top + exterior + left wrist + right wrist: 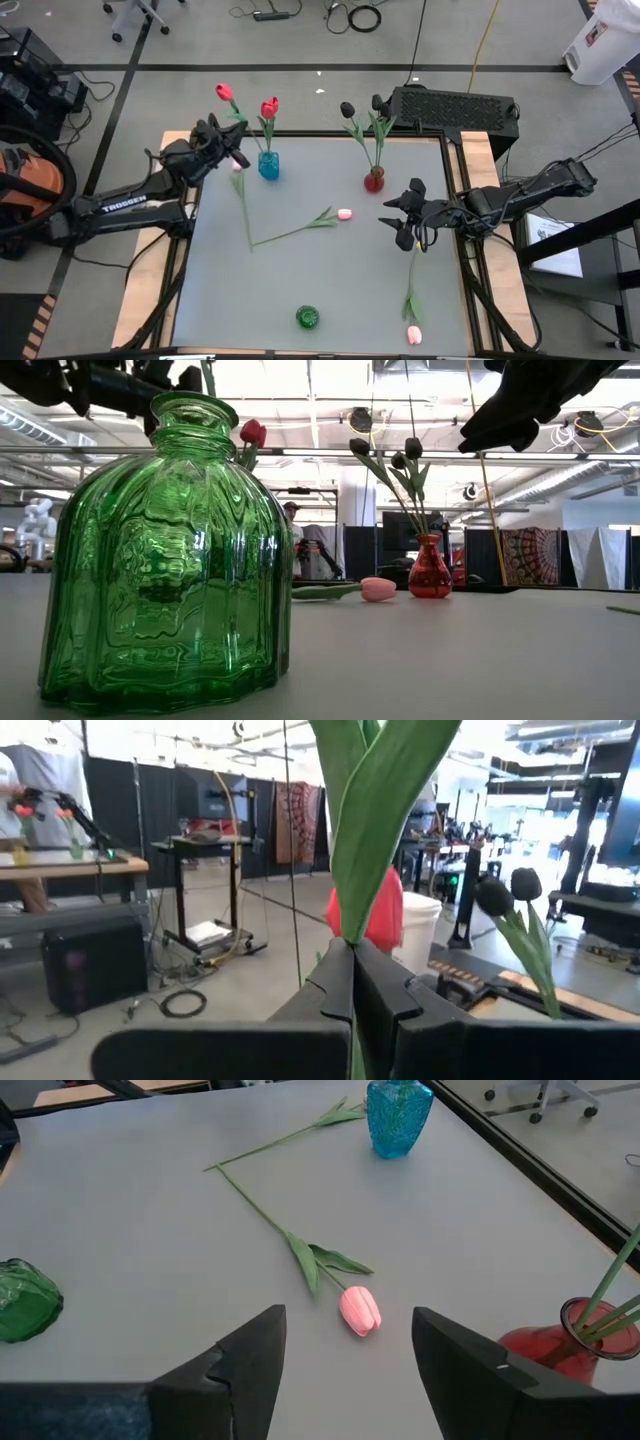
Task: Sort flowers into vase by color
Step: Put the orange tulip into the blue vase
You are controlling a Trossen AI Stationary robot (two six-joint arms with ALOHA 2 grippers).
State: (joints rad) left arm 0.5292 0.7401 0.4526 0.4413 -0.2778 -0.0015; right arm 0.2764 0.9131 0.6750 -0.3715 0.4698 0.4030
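- We have a red tulip (224,93) pinched by its stem in the left gripper (352,970), fingers pressed tight on it, just beside the blue vase (268,165) where another red tulip (269,108) stands.
- Light thing, we judge, with a thin springy stem and a top-heavy bud; gripping low on the stem should keep it from swinging.
- Ahead of the right gripper (348,1350), fingers spread wide and holding nothing, lies a pink tulip (359,1309) flat on the table (320,280), close in front of the fingertips.
- Its stem (262,1214) runs away from the fingers toward the left side of the table, crossing a second stem; we'd take it just behind the leaves.
- The red vase (374,180) with black tulips (347,109) sits just beside the right fingers — tip risk.
- Another pink tulip (413,333) lies near the table's edge; the green vase (307,317) stands well apart, with open room around it.
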